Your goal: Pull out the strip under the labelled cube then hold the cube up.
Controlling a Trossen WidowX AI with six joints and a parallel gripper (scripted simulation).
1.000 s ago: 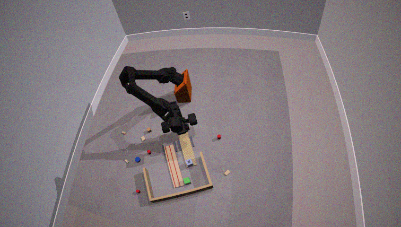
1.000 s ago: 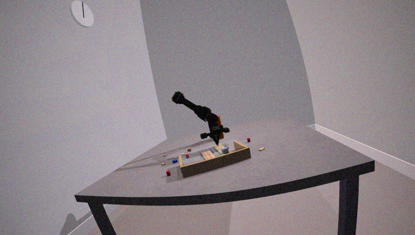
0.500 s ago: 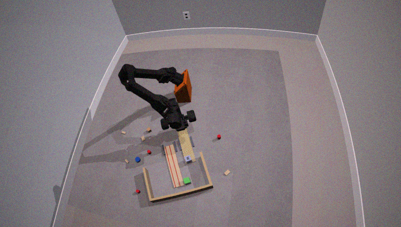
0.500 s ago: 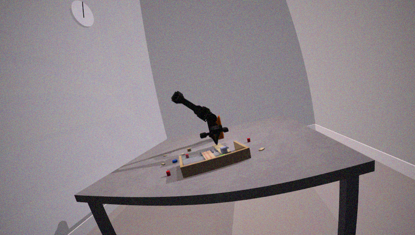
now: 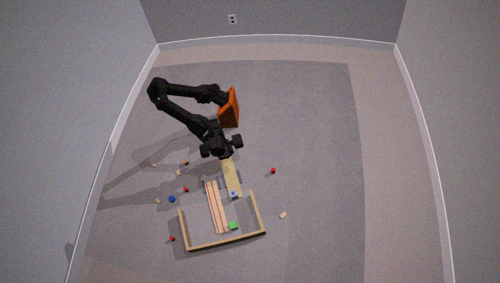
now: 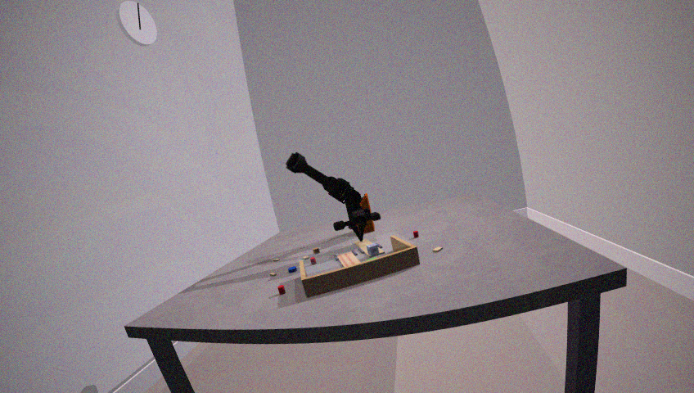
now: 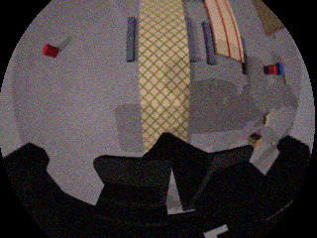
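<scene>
As the gripper (image 5: 224, 157) (image 6: 361, 239) (image 7: 165, 135), almost fully closed, clasps the crisscrossed strip (image 5: 230, 174) (image 6: 362, 246) (image 7: 164, 74), a jerky pull could topple the labelled cube (image 5: 233, 192) (image 6: 372, 250).

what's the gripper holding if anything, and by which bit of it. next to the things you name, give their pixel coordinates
The tan strip with green crosshatching (image 5: 230, 175) (image 6: 362, 246) (image 7: 164, 74), by its end farthest from the small pale-blue labelled cube (image 5: 233, 194) (image 6: 372, 250).

Top looks steeply down, exterior faces obliquely across — both share the tabletop.
</scene>
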